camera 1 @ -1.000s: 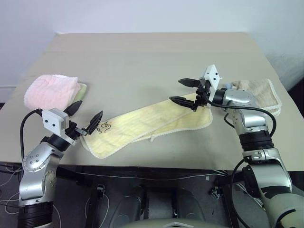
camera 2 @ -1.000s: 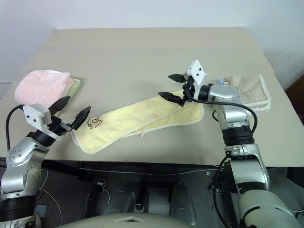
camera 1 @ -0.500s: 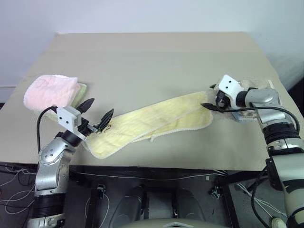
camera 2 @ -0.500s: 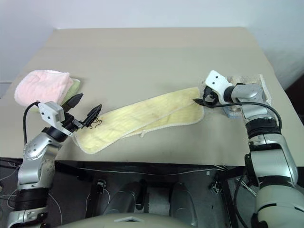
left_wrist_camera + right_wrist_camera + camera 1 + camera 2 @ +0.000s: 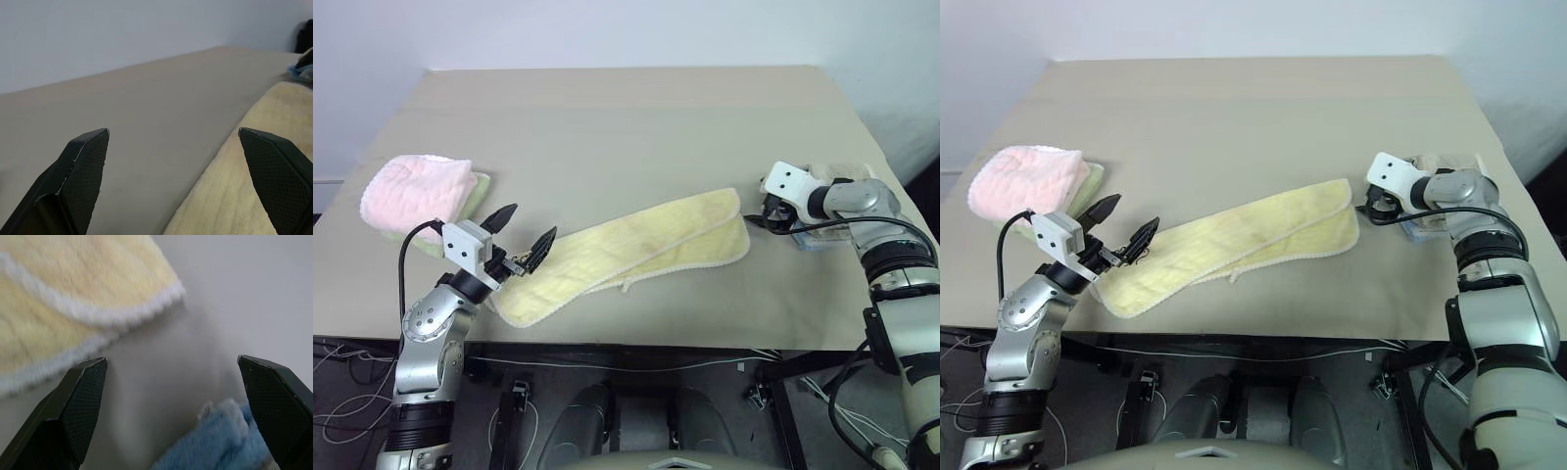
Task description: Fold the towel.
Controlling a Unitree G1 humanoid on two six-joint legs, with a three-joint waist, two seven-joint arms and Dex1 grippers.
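Observation:
The long pale yellow towel (image 5: 626, 250) lies slantwise on the tan table (image 5: 607, 127), partly doubled over along its length, with a white stitched border. My left gripper (image 5: 534, 218) hovers open just above the towel's near left end, and the towel (image 5: 254, 161) shows beside one finger (image 5: 85, 166) in the left wrist view. My right gripper (image 5: 759, 217) is open and low over the table just past the towel's far right end (image 5: 73, 293), with bare table between its fingers (image 5: 83, 401).
A folded fluffy pink towel (image 5: 416, 188) sits at the left edge of the table. A beige towel (image 5: 850, 176) with a blue cloth (image 5: 215, 440) lies under my right forearm at the right edge. The table's front edge (image 5: 656, 343) runs close below the yellow towel.
My right gripper swung right and down from above the towel's right end to the table just beyond it. The left gripper edged right over the towel's left end.

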